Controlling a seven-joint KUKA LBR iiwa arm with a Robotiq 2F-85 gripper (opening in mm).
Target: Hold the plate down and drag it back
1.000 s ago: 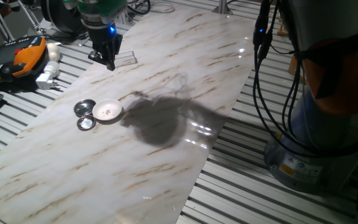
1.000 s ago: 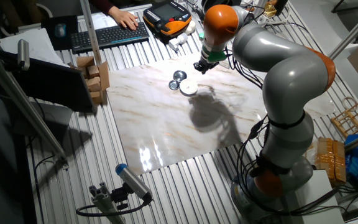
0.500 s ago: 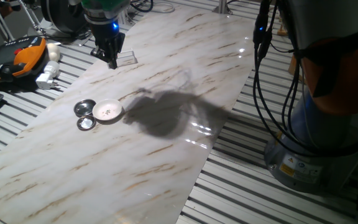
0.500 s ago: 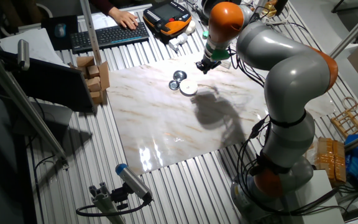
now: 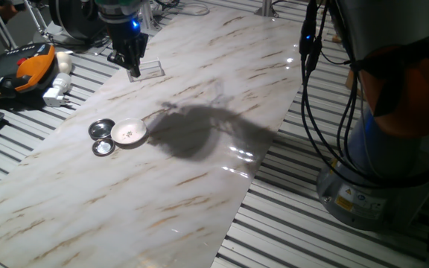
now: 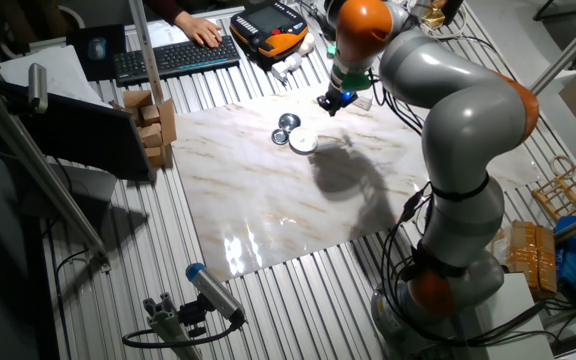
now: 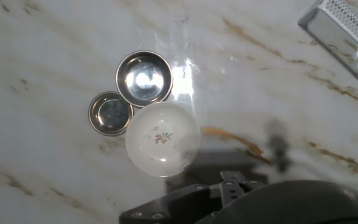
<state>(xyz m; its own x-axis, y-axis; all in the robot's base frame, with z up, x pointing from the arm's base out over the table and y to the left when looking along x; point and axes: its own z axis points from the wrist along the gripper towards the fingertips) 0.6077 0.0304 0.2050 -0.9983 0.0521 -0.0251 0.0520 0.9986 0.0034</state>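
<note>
Plate (image 5: 129,132) lies well apart from raised gripper (image 5: 132,68) — it is clenched.

- The plate (image 5: 129,132) (image 7: 163,139) lies on the table (image 5: 199,186) near its left edge in one fixed view.
- Two metal bowls (image 5: 101,129) (image 7: 144,78) sit just beside the plate, touching or almost touching it, on its left in that view.
- A silver mesh basket (image 5: 150,68) lies further back on the table, well apart from the plate.
- The gripper (image 5: 133,71) hangs high above the table, well apart from the plate.
</note>
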